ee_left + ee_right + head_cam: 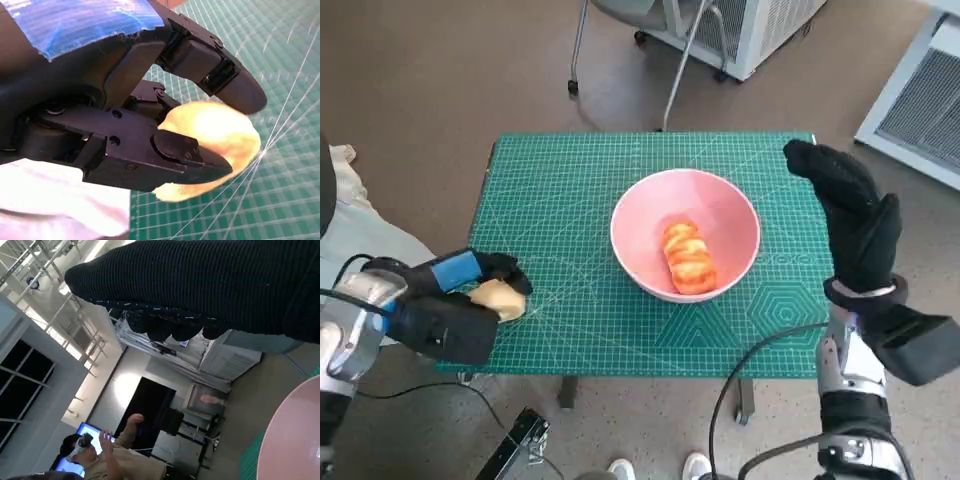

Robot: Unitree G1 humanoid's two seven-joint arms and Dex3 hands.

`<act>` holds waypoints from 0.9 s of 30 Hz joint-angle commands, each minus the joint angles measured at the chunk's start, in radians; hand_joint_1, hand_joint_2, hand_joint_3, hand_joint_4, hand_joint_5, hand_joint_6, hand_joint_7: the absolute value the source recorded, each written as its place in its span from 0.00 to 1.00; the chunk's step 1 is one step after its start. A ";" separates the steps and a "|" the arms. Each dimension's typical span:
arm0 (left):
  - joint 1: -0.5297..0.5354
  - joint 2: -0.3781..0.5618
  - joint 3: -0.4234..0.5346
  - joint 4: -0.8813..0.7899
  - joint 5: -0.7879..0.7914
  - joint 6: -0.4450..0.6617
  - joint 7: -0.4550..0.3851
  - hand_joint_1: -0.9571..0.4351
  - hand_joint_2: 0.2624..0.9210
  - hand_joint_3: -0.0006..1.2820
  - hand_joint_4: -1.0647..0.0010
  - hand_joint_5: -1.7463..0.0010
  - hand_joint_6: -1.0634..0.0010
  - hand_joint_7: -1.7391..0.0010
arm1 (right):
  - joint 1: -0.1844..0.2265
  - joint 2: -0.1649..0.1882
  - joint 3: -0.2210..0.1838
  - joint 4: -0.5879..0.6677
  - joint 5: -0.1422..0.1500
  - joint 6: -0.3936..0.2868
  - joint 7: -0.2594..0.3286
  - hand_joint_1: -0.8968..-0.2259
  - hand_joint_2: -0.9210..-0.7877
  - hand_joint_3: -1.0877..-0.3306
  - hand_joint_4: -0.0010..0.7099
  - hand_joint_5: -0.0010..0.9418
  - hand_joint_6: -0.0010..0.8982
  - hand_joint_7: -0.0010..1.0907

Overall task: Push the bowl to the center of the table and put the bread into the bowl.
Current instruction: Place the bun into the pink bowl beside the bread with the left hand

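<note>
— Item one, bowl?

— I see the pink bowl (685,233) near the middle of the green mat (570,190), with an orange bread piece (688,258) lying inside it.

— Item two, left hand?

— My left hand (455,305) sits at the mat's near left corner, well apart from the bowl. It holds a pale yellow bread (500,298), fingers closed around it.

— Item three, right hand?

— My right hand (855,225) stands upright just beside the bowl's right side, not touching it, fingers extended and holding nothing.

— What differs between views?

— The left wrist view shows the yellow bread (212,145) clamped between black fingers (190,155) just above the mat; the head view shows that grip only small. The right wrist view gives the glove (210,290), a slice of the bowl's rim (292,440), and a person (107,455) at a screen, the last of which the head view doesn't show.
</note>
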 commanded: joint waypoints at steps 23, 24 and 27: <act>-0.468 -0.151 0.042 -0.167 -0.047 0.046 -0.012 0.69 0.99 0.06 0.46 0.24 0.31 0.42 | -0.003 -0.002 0.005 0.028 -0.018 0.002 0.000 0.41 0.00 0.52 0.54 0.01 0.07 0.71; -0.488 -0.171 0.031 -0.151 -0.043 0.041 -0.006 0.69 0.99 0.06 0.45 0.24 0.30 0.43 | -0.004 -0.002 0.005 0.029 -0.019 0.000 0.000 0.41 0.00 0.52 0.54 0.01 0.07 0.71; -0.537 -0.215 0.001 -0.098 -0.028 0.016 0.015 0.69 0.98 0.06 0.43 0.24 0.30 0.44 | -0.006 -0.003 0.006 0.030 -0.022 -0.003 -0.001 0.42 0.00 0.52 0.54 0.01 0.06 0.71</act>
